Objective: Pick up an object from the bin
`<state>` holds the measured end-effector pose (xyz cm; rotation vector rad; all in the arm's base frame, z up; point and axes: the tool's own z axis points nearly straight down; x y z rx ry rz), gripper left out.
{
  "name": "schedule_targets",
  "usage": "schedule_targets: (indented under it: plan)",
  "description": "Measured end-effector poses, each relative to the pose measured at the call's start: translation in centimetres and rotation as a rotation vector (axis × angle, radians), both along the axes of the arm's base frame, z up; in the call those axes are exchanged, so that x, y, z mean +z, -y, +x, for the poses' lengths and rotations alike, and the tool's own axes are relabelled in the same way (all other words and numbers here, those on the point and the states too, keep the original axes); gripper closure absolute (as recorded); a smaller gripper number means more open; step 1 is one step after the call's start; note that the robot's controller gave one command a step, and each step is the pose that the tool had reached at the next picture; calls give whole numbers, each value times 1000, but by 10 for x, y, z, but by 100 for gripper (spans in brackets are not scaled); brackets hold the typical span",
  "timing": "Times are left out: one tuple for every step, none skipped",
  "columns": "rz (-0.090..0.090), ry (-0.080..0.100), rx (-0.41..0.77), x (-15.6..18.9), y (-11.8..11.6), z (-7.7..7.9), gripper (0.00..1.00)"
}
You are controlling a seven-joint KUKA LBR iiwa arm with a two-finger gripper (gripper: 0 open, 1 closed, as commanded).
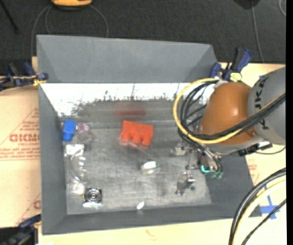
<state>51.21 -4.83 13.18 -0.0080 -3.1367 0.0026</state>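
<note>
My gripper (183,166) hangs over the right part of the bin floor, below the arm's orange dome. Its two metal fingertips (185,184) stand apart, so it is open, and nothing sits between them. Nearest to it, a short way to its left, lies a small whitish clear piece (149,166). A red toy block (136,133) with studs rests further left and toward the back of the bin. Near the front wall lies a tiny white scrap (140,205).
Along the left side lie a small blue block (68,130), some clear plastic pieces (75,160) and a round metal part (92,194) in the front left corner. The arm and its cables cover the bin's right back corner.
</note>
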Motion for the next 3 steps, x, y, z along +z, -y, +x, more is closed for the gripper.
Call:
schedule_targets:
  plan:
    - [6, 3, -70, -49, -96, 16, 0]
    - [2, 13, -47, -56, -61, 44, 0]
    - [1, 21, -45, -53, -61, 46, 100]
